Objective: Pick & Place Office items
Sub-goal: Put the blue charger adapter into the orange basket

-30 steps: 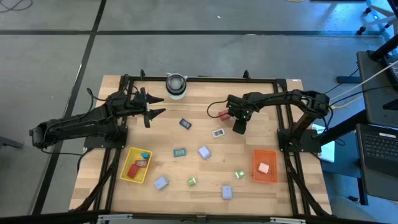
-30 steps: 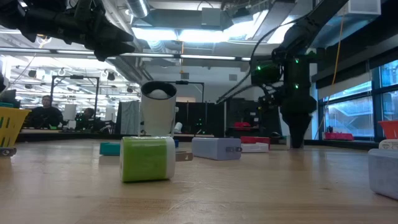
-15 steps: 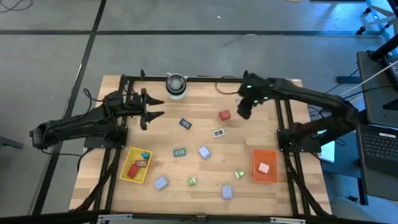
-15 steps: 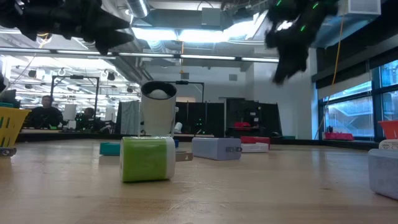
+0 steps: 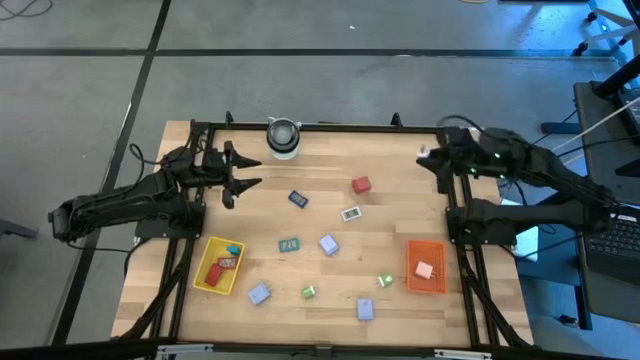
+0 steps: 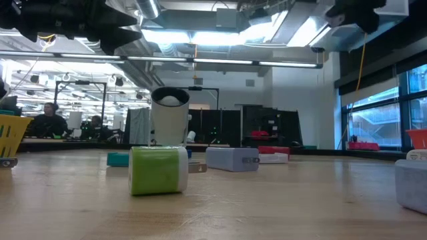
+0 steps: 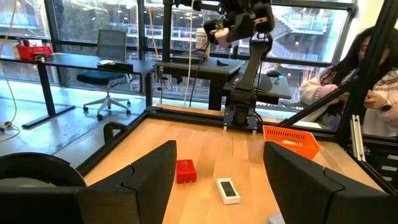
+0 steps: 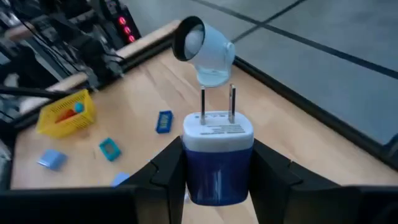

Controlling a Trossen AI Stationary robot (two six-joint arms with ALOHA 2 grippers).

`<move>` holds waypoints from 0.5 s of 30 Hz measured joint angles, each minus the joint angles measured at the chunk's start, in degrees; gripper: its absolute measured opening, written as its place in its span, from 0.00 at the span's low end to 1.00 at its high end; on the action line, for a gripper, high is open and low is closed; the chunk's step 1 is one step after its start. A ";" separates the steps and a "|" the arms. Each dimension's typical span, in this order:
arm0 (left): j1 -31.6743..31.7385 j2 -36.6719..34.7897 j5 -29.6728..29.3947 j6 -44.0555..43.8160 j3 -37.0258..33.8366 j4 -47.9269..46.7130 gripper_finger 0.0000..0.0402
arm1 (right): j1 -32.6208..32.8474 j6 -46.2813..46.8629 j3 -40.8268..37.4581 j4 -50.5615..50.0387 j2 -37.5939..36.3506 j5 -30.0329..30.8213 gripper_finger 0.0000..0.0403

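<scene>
Right claw (image 5: 428, 160) swung to table (image 5: 400, 215) edge — clenching blue charger (image 8: 217, 155), left claw (image 5: 243, 172) open.

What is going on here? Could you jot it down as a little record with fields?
Right gripper: raised near the table's right rear edge, shut on a blue and white plug adapter
Left gripper: open, empty, above the table's left rear
Yellow tray: holds small items
Orange tray: holds one pink item
Loose on table: red block, several small packets

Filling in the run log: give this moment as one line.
right pincer: shut on blue plug adapter, raised near table's right edge | left pincer: open, waiting
</scene>
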 joint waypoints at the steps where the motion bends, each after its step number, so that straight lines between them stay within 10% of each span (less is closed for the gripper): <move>1: -0.02 0.00 0.00 -0.14 0.00 0.00 0.59 | 0.83 1.19 -1.10 0.71 -1.48 0.17 0.33; 15: -0.02 0.04 -0.39 -1.03 0.00 1.55 0.59 | 12.48 5.66 -22.64 13.63 -7.40 5.92 0.33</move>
